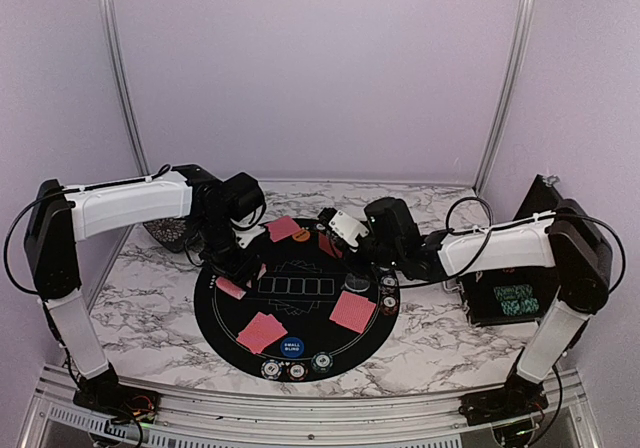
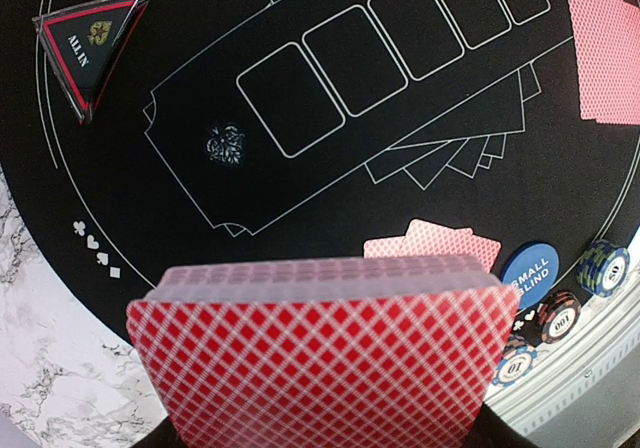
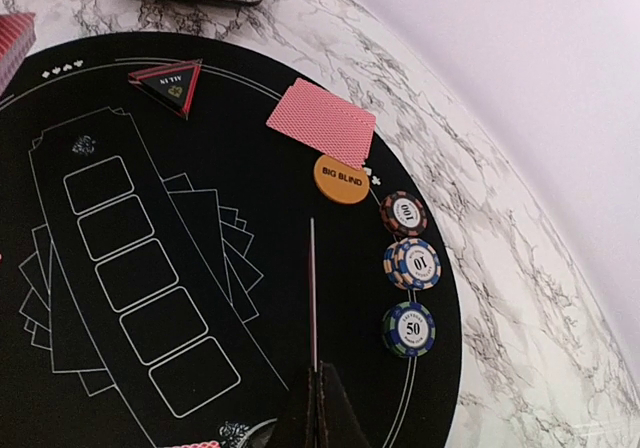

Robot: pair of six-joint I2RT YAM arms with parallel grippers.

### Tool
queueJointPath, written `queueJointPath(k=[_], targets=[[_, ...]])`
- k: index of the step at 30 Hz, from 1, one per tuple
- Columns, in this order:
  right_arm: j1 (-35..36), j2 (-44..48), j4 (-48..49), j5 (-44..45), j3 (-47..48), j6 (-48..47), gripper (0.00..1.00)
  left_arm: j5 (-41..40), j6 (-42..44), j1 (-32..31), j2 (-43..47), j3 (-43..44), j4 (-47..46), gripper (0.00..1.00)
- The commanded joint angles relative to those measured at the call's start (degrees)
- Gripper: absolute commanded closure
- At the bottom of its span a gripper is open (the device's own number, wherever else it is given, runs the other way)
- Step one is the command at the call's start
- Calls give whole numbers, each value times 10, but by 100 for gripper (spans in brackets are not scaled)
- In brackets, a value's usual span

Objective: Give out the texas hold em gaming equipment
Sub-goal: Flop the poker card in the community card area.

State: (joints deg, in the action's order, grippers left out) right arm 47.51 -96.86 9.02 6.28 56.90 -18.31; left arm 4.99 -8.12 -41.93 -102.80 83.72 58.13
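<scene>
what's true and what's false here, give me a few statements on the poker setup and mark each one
1. The left end effector holds a deck of red-backed cards. True.
2. The orange button reads small blind. False: it reads big blind; the blue button says small blind.
3. The right end effector pinches a single card, seen edge-on. True.
4. The all in marker lies outside the black mat. False: it rests on the mat.
</scene>
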Motion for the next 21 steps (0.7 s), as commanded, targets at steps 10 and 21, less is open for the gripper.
queueJointPath(k=[10,21], targets=[[19,-37,56,-5,-12,-67,100,-4,4,4,28,-4,1,43],[29,-49,59,-5,-31,-66,100,-3,6,5,24,-3,1,43]])
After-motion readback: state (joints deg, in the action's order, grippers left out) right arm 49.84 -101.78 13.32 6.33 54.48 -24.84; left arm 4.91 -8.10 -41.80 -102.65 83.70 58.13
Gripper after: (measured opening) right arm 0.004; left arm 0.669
